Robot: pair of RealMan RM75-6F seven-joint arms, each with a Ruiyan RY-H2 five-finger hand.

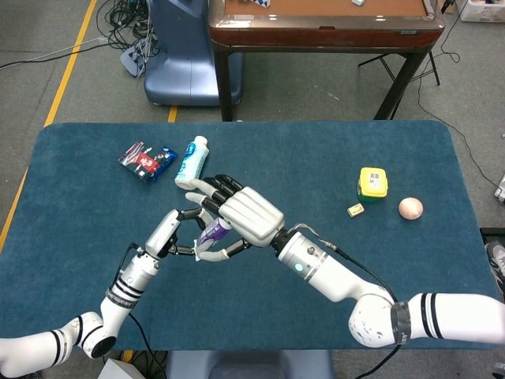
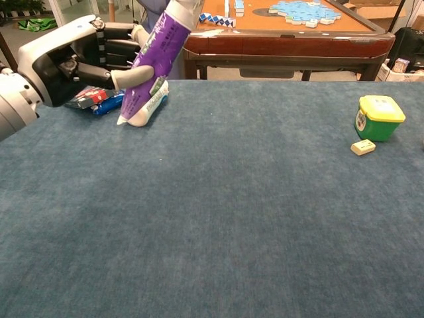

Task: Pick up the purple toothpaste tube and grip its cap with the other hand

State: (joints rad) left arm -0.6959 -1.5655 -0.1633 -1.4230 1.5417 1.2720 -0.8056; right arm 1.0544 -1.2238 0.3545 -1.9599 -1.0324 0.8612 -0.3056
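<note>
Purple toothpaste tube [image 2: 158, 56] within left hand

Under the right hand [image 1: 246, 215] we see only a sliver of the purple toothpaste tube [image 1: 213, 231]. Its cap is covered, so we cannot tell whether those fingers grip it. From the chest camera, the tube's upper end runs off the top edge, and the left hand [image 2: 66, 59] holding it loses its arm at the left edge. Near the table's far left corner, the print on the red-and-blue packet [image 1: 146, 160] is too small to read. The tan block [image 1: 356, 209] toward the right edge is too tiny to identify.
</note>
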